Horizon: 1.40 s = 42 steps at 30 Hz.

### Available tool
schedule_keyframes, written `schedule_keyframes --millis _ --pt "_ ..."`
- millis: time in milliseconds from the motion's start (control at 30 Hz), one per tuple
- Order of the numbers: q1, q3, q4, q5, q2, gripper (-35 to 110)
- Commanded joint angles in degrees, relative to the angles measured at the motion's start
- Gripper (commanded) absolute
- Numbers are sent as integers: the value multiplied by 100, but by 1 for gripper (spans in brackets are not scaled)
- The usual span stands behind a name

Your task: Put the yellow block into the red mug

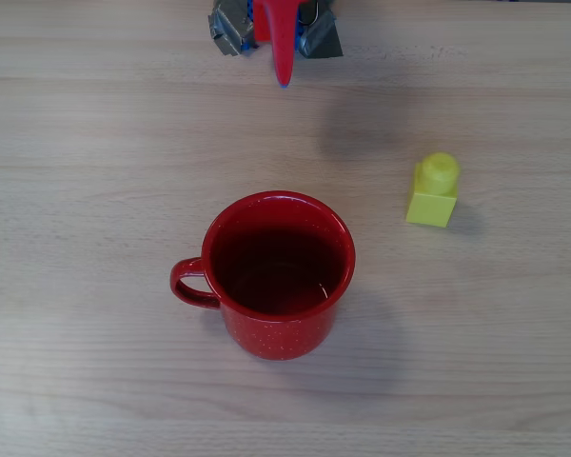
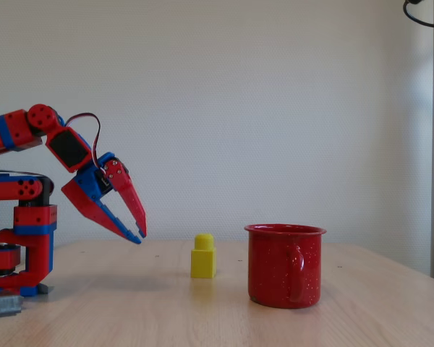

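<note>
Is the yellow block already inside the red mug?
No. In the overhead view the yellow block stands on the table to the right of the red mug, apart from it.

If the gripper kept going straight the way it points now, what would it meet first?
Probably the bare wooden table, short of the small yellow plastic block; the gripper angles downward, though depth is unclear.

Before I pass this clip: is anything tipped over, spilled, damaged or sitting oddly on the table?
Nothing stands out. The red mug stands upright and looks empty inside, the yellow block sits stud-up on the table, apart from the mug, and the gripper hangs above the table holding nothing.
</note>
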Motion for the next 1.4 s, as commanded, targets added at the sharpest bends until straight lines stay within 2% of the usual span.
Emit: schedule_keyframes --millis 0,333,633,867,1167,1367 --pt "-132 -800 -185 114 -299 0" --pt "-624 -3050 -158 896 -2531 0" --pt "-1380 -4579 729 1951 -4166 0" --pt "-2048 -5388 1362 2900 -4948 0" --pt "-2681 -6653 1934 3577 -6179 0" --pt "-3366 -6847 2136 4201 -6680 9"
